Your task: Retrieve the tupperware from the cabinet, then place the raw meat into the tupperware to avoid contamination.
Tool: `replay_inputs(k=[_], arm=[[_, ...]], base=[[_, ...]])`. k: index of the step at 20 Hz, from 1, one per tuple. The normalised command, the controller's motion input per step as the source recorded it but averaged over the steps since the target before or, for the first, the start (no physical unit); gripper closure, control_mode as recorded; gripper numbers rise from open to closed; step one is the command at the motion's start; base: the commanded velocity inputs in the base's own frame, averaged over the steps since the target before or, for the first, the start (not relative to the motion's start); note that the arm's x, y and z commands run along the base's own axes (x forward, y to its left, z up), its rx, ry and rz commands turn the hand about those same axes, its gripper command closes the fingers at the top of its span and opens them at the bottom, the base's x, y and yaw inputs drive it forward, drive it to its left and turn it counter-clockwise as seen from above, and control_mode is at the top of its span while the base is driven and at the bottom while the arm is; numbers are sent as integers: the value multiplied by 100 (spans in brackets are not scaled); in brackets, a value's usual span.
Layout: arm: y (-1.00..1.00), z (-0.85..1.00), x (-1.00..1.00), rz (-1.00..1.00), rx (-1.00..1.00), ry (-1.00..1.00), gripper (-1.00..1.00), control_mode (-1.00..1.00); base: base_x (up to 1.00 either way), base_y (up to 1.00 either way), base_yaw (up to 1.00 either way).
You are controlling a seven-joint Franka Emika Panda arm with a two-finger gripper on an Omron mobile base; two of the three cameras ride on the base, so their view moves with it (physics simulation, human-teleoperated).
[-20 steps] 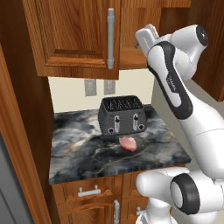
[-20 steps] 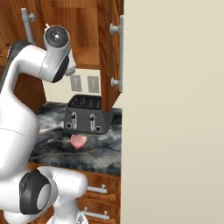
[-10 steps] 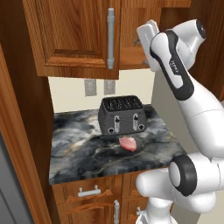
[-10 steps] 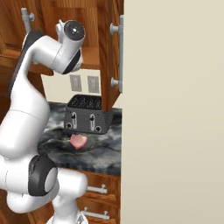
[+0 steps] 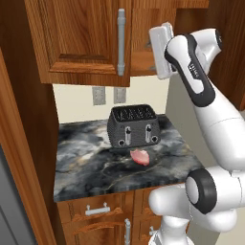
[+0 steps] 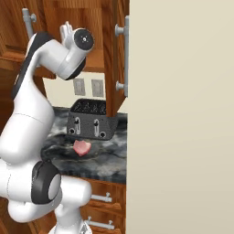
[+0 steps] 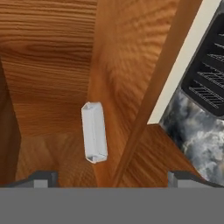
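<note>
While the cabinet (image 5: 81, 43) fills the upper wall with one door swung out, we're in the retrieval step. The arm is raised to the opening, the end effector (image 7: 109, 175) wide open and empty. On the bench (image 5: 86, 162) the raw meat (image 5: 139, 156) waits just before the toaster (image 5: 133, 125). The tupperware (image 7: 94, 132) sits inside on the shelf, close to the wooden divider, so the next reach looks tight.

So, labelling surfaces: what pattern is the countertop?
Dark grey marble with pale veins, clearest in the left base view.
</note>
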Motion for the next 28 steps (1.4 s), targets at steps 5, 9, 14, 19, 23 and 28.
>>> replay_inputs(k=[5,9,14,19,23,28], arm=[[16,-1,8,0,4,7,-100,-100],[18,5,0,3,10,0,-100,-100],[12,3,0,9,9,0,-100,-100],[22,0,12,10,0,4,-100,-100],[30,0,8,12,0,7,-100,-100],[25,0,-1,12,1,2,-100,-100]], base=[[0,0,0],[0,0,0],[0,0,0],[0,0,0],[0,0,0],[0,0,0]])
